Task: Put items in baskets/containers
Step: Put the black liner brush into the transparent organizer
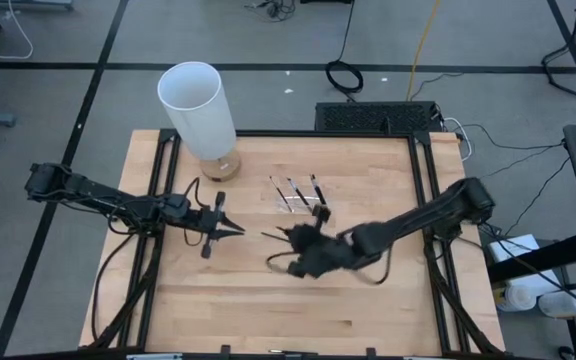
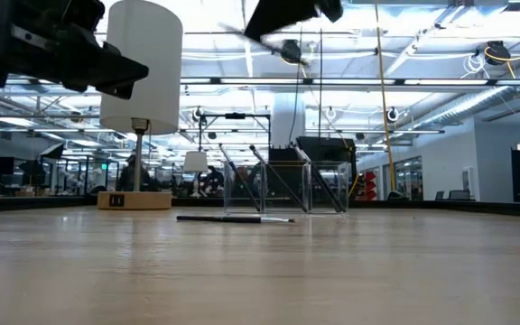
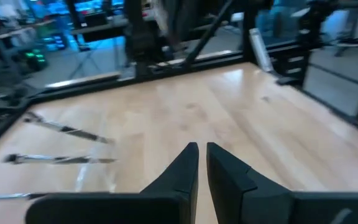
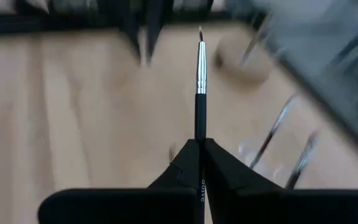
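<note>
Three dark brushes with silvery ferrules lean in a clear plastic container (image 1: 300, 196) at the table's middle, which also shows in the low view (image 2: 319, 188). One more brush (image 2: 233, 218) lies flat on the table in front of it. My right gripper (image 1: 288, 238) hangs high above the table, near the container's front, shut on another brush (image 4: 199, 74). My left gripper (image 1: 234, 229) hovers left of it, its fingers (image 3: 185, 163) almost together with nothing between them. My right gripper pinches the brush's dark handle (image 4: 199, 127) between its two fingers. The brush lies along the fingers, its handle reaching back between them and its bristle tip (image 4: 200, 34) sticking out ahead. The fingers point toward the table's left, slanting down. The brush is lifted clear of the table.
A tall white cylinder (image 1: 200, 105) on a wooden base (image 2: 134, 199) stands at the far left of the table. Black frame rails (image 1: 423, 200) run along the table's sides. Bare wood lies along the near half of the table.
</note>
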You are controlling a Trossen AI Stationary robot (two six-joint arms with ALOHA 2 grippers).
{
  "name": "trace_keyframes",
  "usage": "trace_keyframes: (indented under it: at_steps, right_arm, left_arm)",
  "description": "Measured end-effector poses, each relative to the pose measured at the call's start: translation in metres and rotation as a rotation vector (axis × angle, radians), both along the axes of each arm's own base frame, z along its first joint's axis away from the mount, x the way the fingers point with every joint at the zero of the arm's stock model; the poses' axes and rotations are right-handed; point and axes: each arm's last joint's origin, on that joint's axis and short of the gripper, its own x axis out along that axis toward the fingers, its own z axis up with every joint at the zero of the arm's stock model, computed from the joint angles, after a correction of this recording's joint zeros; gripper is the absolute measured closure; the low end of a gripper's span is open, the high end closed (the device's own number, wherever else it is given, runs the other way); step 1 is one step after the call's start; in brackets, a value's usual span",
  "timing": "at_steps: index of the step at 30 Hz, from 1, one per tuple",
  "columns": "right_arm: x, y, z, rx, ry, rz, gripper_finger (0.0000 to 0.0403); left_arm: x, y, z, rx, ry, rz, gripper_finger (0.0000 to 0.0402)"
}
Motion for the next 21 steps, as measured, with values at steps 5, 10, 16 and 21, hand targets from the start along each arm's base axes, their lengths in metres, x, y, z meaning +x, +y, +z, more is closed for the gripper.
trace_keyframes:
  at_steps: [5,10,16,21]
  right_arm:
    - [-0.015,-0.041,0.019,-0.028,-0.316,0.161,0.0403]
    - [-0.040,-0.091,-0.017,-0.022,-0.575,0.253,0.0403]
    - [-0.054,-0.142,-0.057,-0.004,-0.606,0.092,0.0403]
    - [-0.048,-0.154,-0.083,-0.016,-0.595,0.018,0.0403]
  left_arm:
    - [0.000,0.003,0.000,0.027,-0.001,0.090,0.0360]
    - [0.000,0.005,-0.004,0.069,0.036,0.160,0.0360]
    - [-0.001,0.008,-0.008,0.140,0.073,0.249,0.0360]
    - [-0.001,0.011,-0.009,0.190,0.089,0.302,0.0360]
